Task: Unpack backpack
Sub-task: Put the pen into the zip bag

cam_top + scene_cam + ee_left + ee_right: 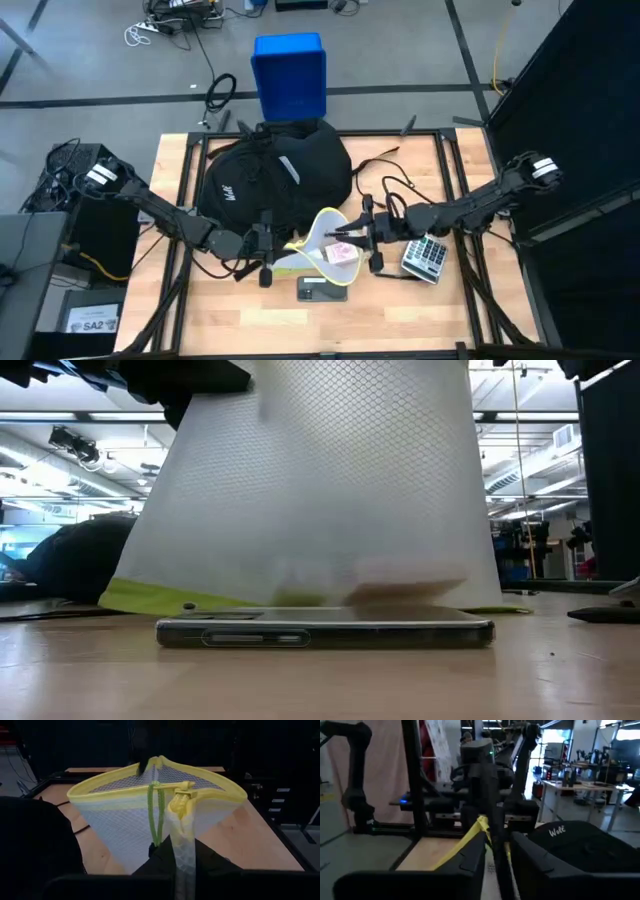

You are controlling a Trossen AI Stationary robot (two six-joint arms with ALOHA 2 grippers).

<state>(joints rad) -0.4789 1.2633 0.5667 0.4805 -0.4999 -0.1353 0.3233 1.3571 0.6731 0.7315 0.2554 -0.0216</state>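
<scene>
Backpack point(275, 170): black fabric, soft and slumped, rear-centre of surface point(470, 300); likely bulky, not fragile; take by strap or zip edge.
Mesh pouch point(325, 245): white net w/ yellow trim, light, floppy; held by the left arm in front of backpack.
Left pincer point(268, 255): clamped on pouch's trim.
Right pincer point(362, 238): holding a thin black pen-like item.
Phone point(322, 289): flat, under pouch, in drop path.
Calculator point(425, 257): beside right arm.
Blue box point(290, 75): on the floor beyond the surface.

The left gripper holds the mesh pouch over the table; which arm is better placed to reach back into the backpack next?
Probably left. The left gripper sits right beside the backpack, while the right gripper is farther away, past the mesh pouch and near the calculator. Only the left grips the pouch's rim, so it must release first.
</scene>
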